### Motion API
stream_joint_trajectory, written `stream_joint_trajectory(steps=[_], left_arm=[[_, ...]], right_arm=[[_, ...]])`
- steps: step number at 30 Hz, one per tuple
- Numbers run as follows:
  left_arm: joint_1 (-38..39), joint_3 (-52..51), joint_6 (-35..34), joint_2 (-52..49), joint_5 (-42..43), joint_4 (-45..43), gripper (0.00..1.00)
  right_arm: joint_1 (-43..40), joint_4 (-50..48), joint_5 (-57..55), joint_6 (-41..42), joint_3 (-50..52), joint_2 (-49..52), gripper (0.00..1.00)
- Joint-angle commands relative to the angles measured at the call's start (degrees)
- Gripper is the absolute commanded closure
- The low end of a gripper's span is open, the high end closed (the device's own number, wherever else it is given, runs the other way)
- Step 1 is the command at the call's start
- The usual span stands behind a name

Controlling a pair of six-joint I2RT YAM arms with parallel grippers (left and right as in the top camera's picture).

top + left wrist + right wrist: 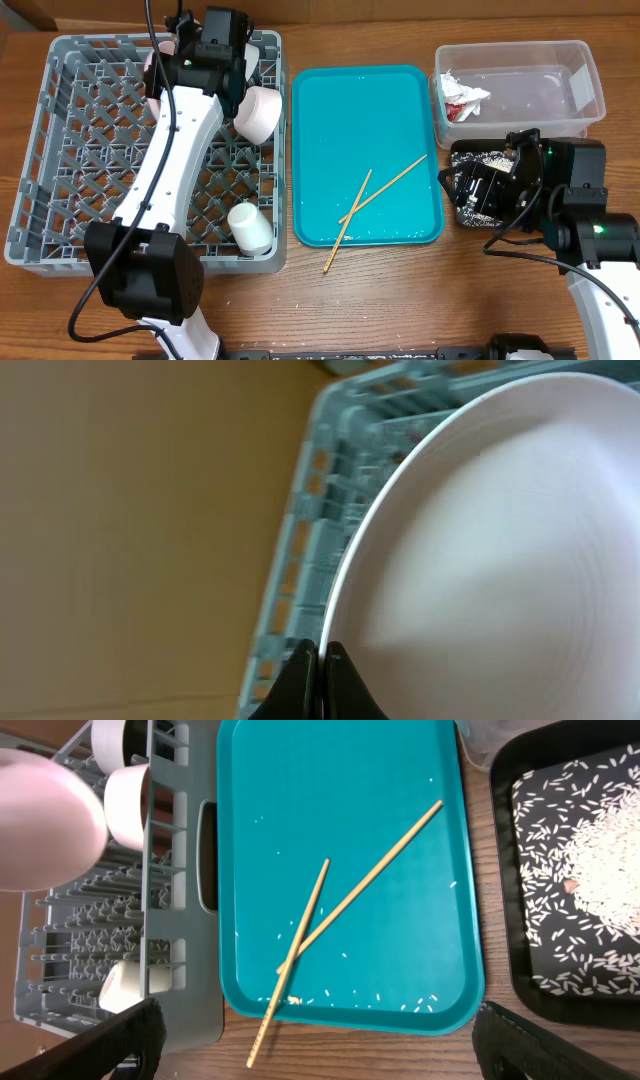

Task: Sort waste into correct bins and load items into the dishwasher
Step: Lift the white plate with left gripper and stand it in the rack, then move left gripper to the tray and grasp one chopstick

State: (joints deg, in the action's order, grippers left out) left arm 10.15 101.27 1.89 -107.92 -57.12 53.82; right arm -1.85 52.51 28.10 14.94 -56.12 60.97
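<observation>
- Two chopsticks [352, 210] lie crossed on the teal tray [330, 120] in the middle of your desk [420, 300]. One of them pokes past the tray's near edge onto the wood.
- Your left arm [175, 140] stretches across the rack [40, 150] to its far side.
- Your left jaws are clenched on the rim of the plate [500, 560]. The left wrist view shows the two fingertips pressed together on the thin white edge, with the rack's wall behind it.
- The plate is held at the rack's far edge, mostly hidden under the wrist from overhead.
- You have a bowl [258, 112] tipped on its side in the rack's right half, just beside the left wrist.
- The cup [250, 228] lies on its side near the rack's near right corner, well apart from the bowl.
- Your right arm [590, 230] hangs over the black tray [505, 870], to the right of the teal tray.
- Your right jaws are spread wide and grasp nothing; both fingers sit at the bottom corners of the right wrist view.
- Rice [600, 850] is heaped and scattered in the black tray, with a small brown lump [570, 885] among the grains.
- A few stray grains [350, 1000] dot the teal tray along its near edge.
- The wrapper [463, 97] lies crumpled in the left end of the tub [590, 80], which stands just beyond the black tray at the desk's far right.
</observation>
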Motion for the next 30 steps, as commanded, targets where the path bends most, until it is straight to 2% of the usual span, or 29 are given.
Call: stream_joint_trajectory(steps=[1, 8, 11, 14, 16, 19, 20, 24, 30], left_arm=[[0.5, -1.9, -0.3, 0.9, 8.9, -0.3, 0.96], [0.5, -3.1, -0.7, 0.3, 9.3, 0.1, 0.96], [0.5, -3.6, -0.7, 0.3, 12.4, 0.1, 0.95], [0.5, -3.7, -0.9, 0.3, 18.9, 0.0, 0.77], [0.3, -3.7, -0.8, 0.3, 23.9, -0.4, 0.73], [0.3, -3.7, -0.8, 0.3, 28.6, -0.9, 0.53], [0.3, -3.5, -0.8, 0.3, 29.7, -0.9, 0.50], [0.3, -0.2, -0.8, 0.8, 36.0, 1.4, 0.49], [0.3, 10.3, -0.8, 2.2, 46.2, 6.9, 0.50]], right_arm=[[-0.2, -0.3, -0.2, -0.2, -0.2, -0.3, 0.00], [-0.2, -0.3, -0.2, -0.2, -0.2, -0.3, 0.00], [-0.2, -0.3, -0.2, -0.2, -0.2, -0.3, 0.00], [-0.2, -0.3, -0.2, -0.2, -0.2, -0.3, 0.00], [-0.2, -0.3, -0.2, -0.2, -0.2, -0.3, 0.00], [-0.2, -0.3, -0.2, -0.2, -0.2, -0.3, 0.00], [-0.2, -0.3, -0.2, -0.2, -0.2, -0.3, 0.01], [-0.2, -0.3, -0.2, -0.2, -0.2, -0.3, 0.00], [-0.2, -0.3, -0.2, -0.2, -0.2, -0.3, 0.00]])
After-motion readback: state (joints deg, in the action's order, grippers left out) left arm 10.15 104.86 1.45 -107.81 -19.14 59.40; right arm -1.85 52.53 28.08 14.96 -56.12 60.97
